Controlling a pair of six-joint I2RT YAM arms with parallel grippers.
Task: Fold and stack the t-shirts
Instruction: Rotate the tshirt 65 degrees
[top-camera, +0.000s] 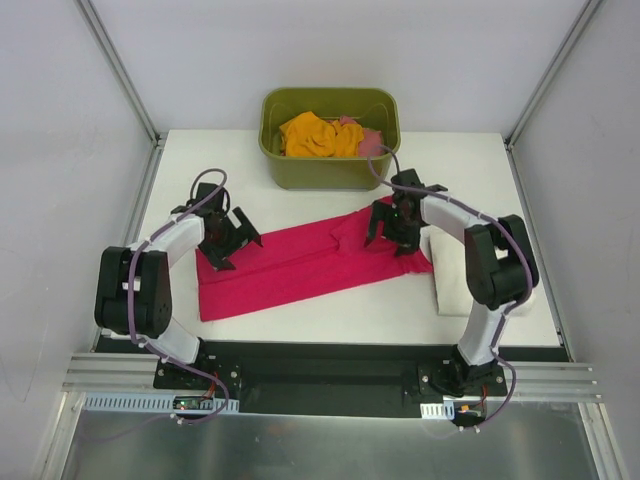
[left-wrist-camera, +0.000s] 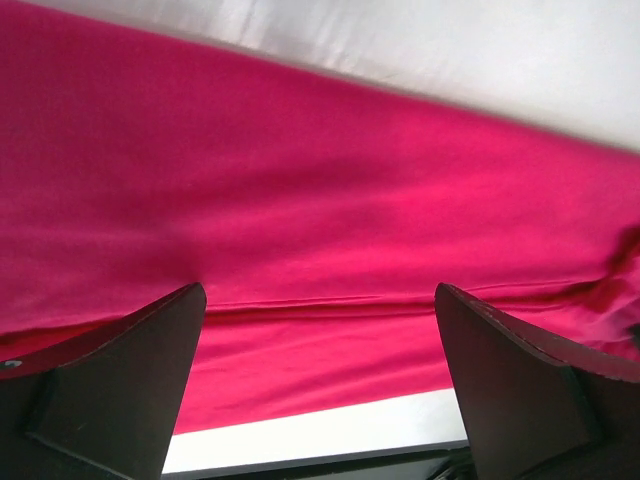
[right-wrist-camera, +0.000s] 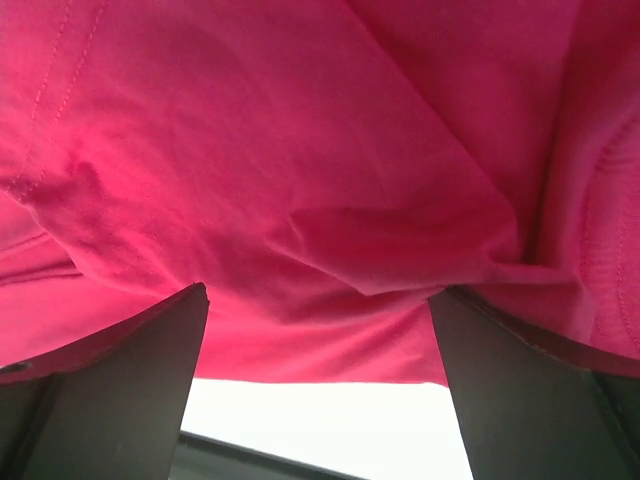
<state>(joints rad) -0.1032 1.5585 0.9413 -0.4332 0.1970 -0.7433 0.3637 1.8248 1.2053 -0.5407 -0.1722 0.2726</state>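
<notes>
Table (top-camera: 330, 312): crimson shirt (top-camera: 300, 262) laid as long band across frame centre. Tub (top-camera: 330, 175) top centre, orange shirt (top-camera: 318, 135) inside. Left gripper (top-camera: 228, 240) and right gripper (top-camera: 392, 228) poised over band ends, jaws spread, nothing pinched. Folding judged in hand; next, ends to be pinched and brought together.

**Top view.** The fixed camera is looking down and forward from above and behind the arm bases (top-camera: 190, 375). It is taking in the whole table (top-camera: 320, 322), from the near rail to the tub (top-camera: 320, 172) at the far edge.

**Left wrist view.** The camera is looking out between its own dark fingers (left-wrist-camera: 110, 390), very close over the left end of the crimson shirt (top-camera: 290, 262).

**Right wrist view.** This camera is sitting equally close over the creased right end.

All three views are sharing this shirt.
</notes>
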